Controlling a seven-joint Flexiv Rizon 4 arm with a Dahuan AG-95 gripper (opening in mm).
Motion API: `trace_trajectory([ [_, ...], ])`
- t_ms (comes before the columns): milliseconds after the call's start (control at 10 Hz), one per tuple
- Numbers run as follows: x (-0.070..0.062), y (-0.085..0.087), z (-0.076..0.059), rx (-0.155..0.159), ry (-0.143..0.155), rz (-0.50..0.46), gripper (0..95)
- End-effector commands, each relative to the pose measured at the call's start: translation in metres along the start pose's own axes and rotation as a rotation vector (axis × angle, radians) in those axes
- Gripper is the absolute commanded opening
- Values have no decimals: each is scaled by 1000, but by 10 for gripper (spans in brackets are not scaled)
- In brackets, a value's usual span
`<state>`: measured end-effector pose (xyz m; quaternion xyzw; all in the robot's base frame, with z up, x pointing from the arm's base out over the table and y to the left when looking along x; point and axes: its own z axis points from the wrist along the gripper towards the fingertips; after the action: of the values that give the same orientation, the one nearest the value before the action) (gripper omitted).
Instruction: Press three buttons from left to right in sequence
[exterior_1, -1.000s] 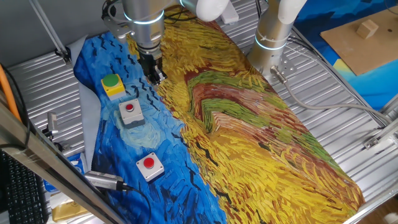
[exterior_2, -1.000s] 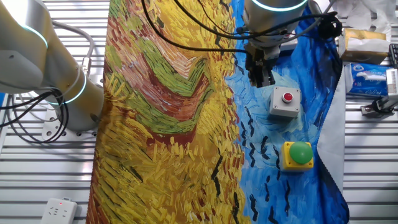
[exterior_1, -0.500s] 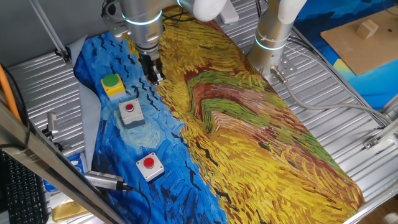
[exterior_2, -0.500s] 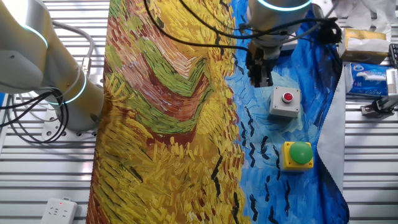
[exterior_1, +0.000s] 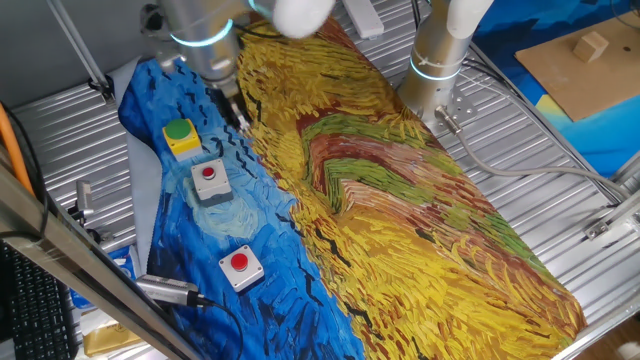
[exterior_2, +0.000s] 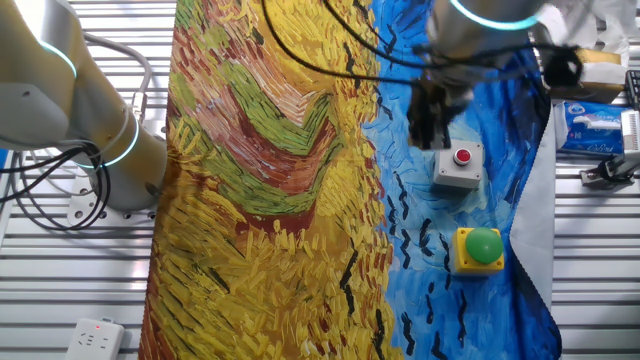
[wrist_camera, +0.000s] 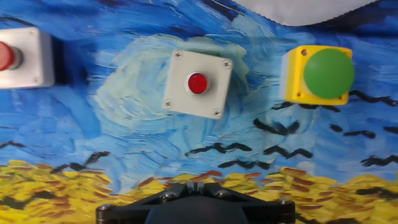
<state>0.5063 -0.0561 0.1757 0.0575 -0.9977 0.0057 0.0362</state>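
Observation:
Three buttons sit on the blue part of the painted cloth. The green cap on a yellow box (exterior_1: 181, 135) is farthest, a red cap on a grey-white box (exterior_1: 209, 179) is in the middle, and a second red one (exterior_1: 240, 265) is nearest. My gripper (exterior_1: 232, 110) hangs above the cloth just right of the green button and touches none of them. In the hand view the green button (wrist_camera: 326, 73), the middle red button (wrist_camera: 198, 83) and the other red button (wrist_camera: 13, 56) lie ahead of the gripper (wrist_camera: 196, 185), whose fingertips touch each other with nothing between them.
A second, idle arm stands on its base (exterior_1: 432, 75) at the back. The cloth (exterior_1: 400, 200) covers most of the slatted metal table. Packets and clutter (exterior_2: 590, 110) lie beside the cloth's blue edge. A metal cylinder (exterior_1: 165, 290) lies near the nearest red button.
My gripper has moved sideways over the cloth towards the green button's side. It is blurred by motion now. The buttons have not moved.

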Motion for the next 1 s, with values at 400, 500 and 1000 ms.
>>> trace_trajectory([
  [400, -30, -76, -23, -3, 35, -105, 0],
  [500, -34, -79, -23, -2, 35, -106, 0],
  [1000, -70, -91, -2, 15, 36, -108, 0],
])
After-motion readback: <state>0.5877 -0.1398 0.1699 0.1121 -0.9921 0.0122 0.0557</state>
